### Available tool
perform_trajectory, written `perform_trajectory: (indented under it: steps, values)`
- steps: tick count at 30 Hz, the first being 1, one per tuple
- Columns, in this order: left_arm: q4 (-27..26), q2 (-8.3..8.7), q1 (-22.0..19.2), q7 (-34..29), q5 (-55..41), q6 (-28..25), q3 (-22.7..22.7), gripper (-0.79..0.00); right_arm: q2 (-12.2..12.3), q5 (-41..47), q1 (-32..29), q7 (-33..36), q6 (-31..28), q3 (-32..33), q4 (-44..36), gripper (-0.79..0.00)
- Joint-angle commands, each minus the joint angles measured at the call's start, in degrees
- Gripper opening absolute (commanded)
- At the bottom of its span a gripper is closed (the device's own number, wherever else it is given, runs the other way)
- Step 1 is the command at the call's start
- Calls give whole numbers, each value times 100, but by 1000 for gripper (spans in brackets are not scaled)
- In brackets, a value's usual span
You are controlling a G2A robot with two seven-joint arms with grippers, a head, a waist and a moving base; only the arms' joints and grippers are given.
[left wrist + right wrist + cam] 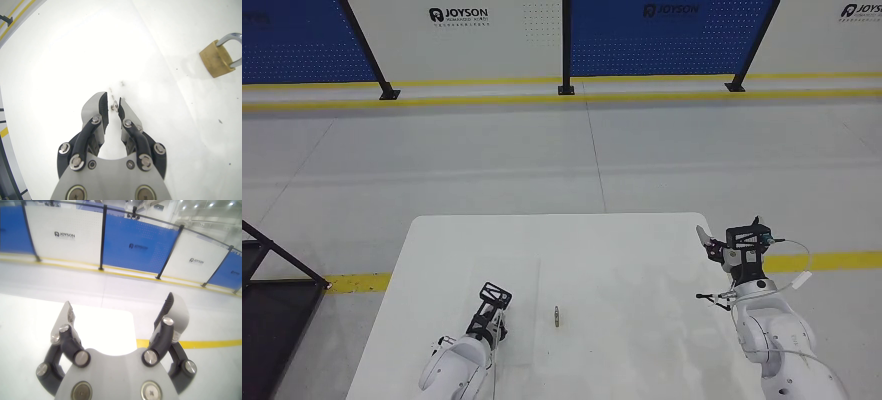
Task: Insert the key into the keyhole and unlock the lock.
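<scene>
Straddling the key (114, 106), the left gripper (113, 97) stands narrowly parted, a sliver of gap beside one pad, not clamped. The key is small, stiff, slick metal lying on the table (56, 66) and likely to skate, so pinch its head. The brass lock (215, 60) lies nearby and is probably heavier. The right gripper (118, 298) hangs spread wide, holding nothing.

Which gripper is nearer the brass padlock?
Left. The left gripper sits low over the table, just beside the padlock; the right gripper is off by the table's far right corner.
</scene>
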Motion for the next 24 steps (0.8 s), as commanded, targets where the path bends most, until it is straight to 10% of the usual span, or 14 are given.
perform_trajectory:
  steps: [1,7,24]
  values:
    - [-16,-1,14,6,13,-3,-2,-653,0,0,0,0,0,0,0,0]
    - [-54,-1,40,7,25,-17,-33,-785,0,0,0,0,0,0,0,0]
    - [-882,48,534,632,-437,-139,-608,-785,0,0,0,0,0,0,0,0]
